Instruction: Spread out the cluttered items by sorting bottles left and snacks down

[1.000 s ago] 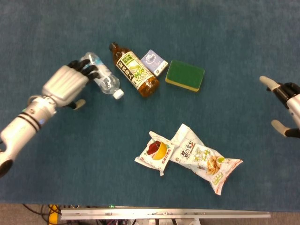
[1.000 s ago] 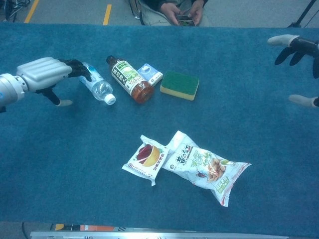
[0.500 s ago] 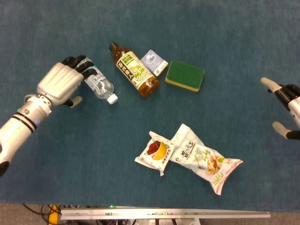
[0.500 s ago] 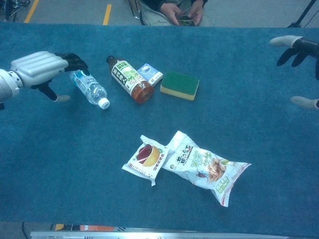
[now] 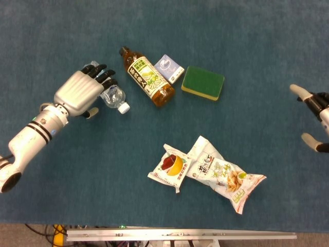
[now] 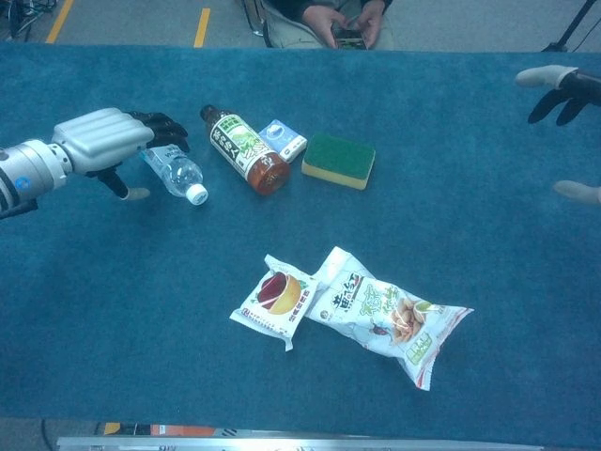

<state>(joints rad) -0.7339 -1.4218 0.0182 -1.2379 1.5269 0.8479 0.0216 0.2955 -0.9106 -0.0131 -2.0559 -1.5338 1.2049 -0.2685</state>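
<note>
water bottle (image 5: 114,95) lies on the table (image 5: 247,41), left of the tea bottle (image 5: 148,77), under my left hand (image 5: 82,91), fingers draped over it, not clamped. looks light, slick, prone to rolling; i'd grip mid-body.

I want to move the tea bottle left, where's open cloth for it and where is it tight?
Bare cloth lies below the left hand and left of the snack bags. It is crowded between the water bottle, tea bottle, small box and sponge.
</note>
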